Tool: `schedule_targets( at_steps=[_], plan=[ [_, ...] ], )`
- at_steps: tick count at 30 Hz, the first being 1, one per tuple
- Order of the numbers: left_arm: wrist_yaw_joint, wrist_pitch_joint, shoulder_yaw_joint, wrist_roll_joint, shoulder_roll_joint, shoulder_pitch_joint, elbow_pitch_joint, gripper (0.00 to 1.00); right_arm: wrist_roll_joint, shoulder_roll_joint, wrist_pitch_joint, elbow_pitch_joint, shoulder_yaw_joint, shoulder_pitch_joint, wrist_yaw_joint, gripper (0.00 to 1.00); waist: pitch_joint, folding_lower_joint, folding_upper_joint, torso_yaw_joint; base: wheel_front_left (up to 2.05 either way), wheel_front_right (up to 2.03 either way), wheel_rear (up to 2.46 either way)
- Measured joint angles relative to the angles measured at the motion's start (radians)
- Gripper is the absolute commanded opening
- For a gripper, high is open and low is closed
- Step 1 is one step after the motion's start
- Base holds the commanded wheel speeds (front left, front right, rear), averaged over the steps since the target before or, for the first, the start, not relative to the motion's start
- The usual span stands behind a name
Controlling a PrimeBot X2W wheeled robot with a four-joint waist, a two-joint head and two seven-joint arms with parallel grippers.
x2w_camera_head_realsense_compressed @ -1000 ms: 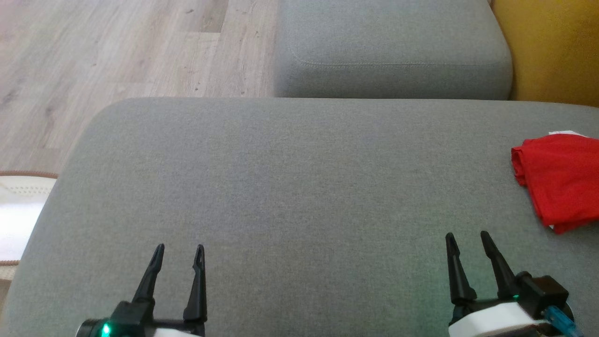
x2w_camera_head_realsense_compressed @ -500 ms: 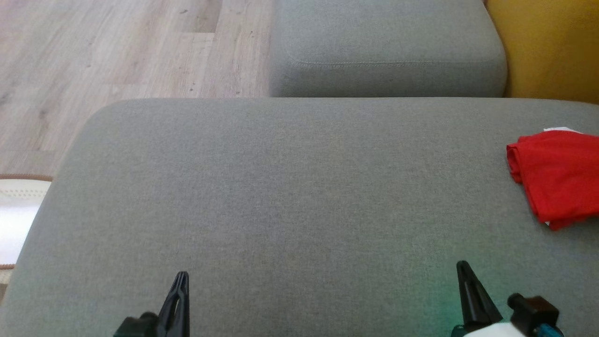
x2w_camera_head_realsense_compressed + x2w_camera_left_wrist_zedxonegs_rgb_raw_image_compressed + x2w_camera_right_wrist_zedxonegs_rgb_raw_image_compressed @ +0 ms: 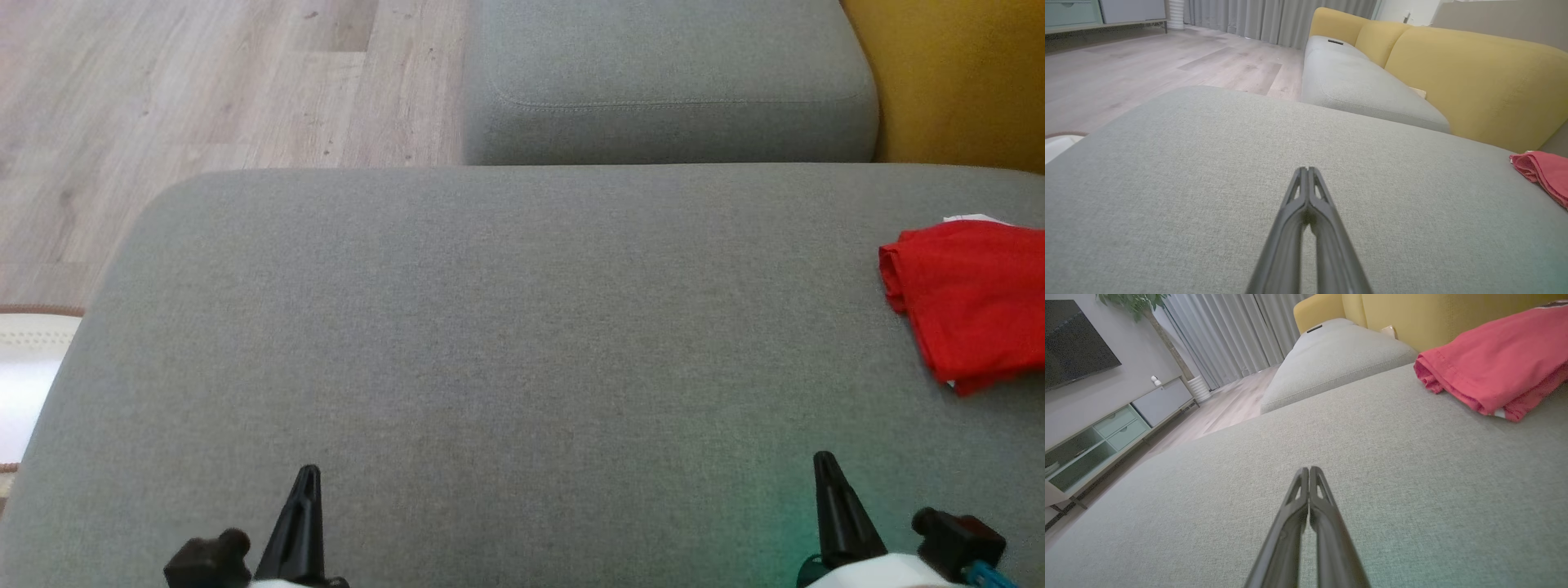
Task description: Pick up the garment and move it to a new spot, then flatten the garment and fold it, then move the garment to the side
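A folded red garment (image 3: 976,300) lies at the right edge of the grey sofa cushion (image 3: 506,327); it also shows as the garment (image 3: 1498,371) in the right wrist view and the garment (image 3: 1545,171) in the left wrist view. My left gripper (image 3: 308,482) sits at the cushion's near left, shut with nothing in it, its tips (image 3: 1306,170) pressed together. At the near right, well short of the garment, my right gripper (image 3: 824,467) is also shut and empty, fingertips (image 3: 1308,471) touching.
A second grey seat cushion (image 3: 669,82) lies beyond, with a yellow backrest (image 3: 955,82) at the far right. Wooden floor (image 3: 204,98) runs to the left. A pale rug edge (image 3: 33,367) shows at the left. A TV cabinet (image 3: 1106,433) stands across the room.
Both grippers went from open to shut and drew back toward the near edge. The camera shifted slightly; the garment stayed where it lay.
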Motion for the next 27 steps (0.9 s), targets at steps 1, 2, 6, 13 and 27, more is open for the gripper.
schedule_targets(
  at_steps=[1, 2, 6, 13, 27],
  plan=[
    [0.0, 0.003, 0.001, -0.013, 0.0, -0.004, 0.004, 0.0, 0.012, 0.0, 0.002, 0.0, -0.002, 0.0, 0.0, 0.0, 0.001, 0.0, 0.0, -0.001, 0.0, 0.0, 0.0],
    [-0.007, 0.007, 0.002, -0.026, 0.001, -0.007, 0.006, 0.0, 0.023, 0.0, 0.006, 0.0, -0.003, -0.001, 0.0, 0.0, 0.001, 0.0, 0.0, -0.002, 0.0, 0.0, 0.0],
    [-0.009, 0.017, 0.006, -0.091, 0.002, -0.01, 0.015, 0.0, 0.083, 0.0, 0.015, -0.001, -0.008, -0.012, 0.0, 0.0, 0.005, 0.0, 0.0, -0.005, 0.0, 0.0, 0.0],
    [-0.026, 0.033, 0.022, -0.169, 0.003, -0.035, 0.023, 0.0, 0.152, -0.001, 0.032, -0.005, -0.014, -0.024, 0.0, 0.0, 0.009, 0.0, 0.0, -0.01, 0.0, 0.0, 0.0],
    [-0.043, 0.066, 0.037, -0.349, 0.006, -0.066, 0.049, 0.0, 0.314, -0.002, 0.067, -0.011, -0.035, -0.05, 0.0, 0.0, 0.018, 0.0, 0.0, -0.02, 0.0, 0.0, 0.0]
  ],
)
